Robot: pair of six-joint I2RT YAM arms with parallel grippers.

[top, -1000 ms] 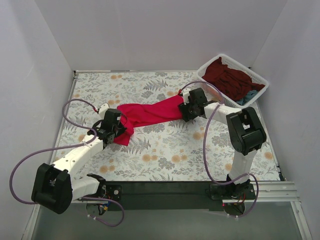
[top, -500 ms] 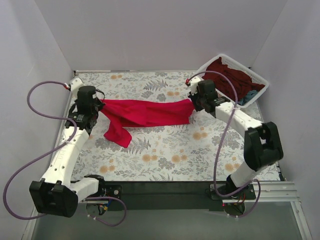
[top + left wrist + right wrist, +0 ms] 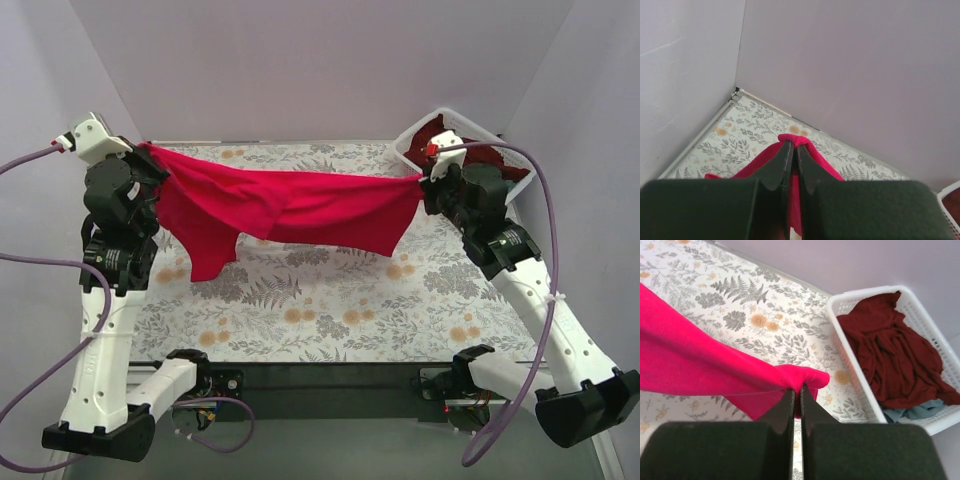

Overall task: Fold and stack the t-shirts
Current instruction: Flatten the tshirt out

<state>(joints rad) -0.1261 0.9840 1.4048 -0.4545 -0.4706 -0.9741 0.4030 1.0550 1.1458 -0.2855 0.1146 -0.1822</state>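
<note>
Red t-shirt (image 3: 290,205) hangs stretched in mid-air between both grippers, sagging below them. Left gripper (image 3: 792,146) and right gripper (image 3: 796,390) are each clamped on a bunched edge. Judged light, limp and non-slippery; grip at corners or hems.

no readable text, labels or signs
</note>
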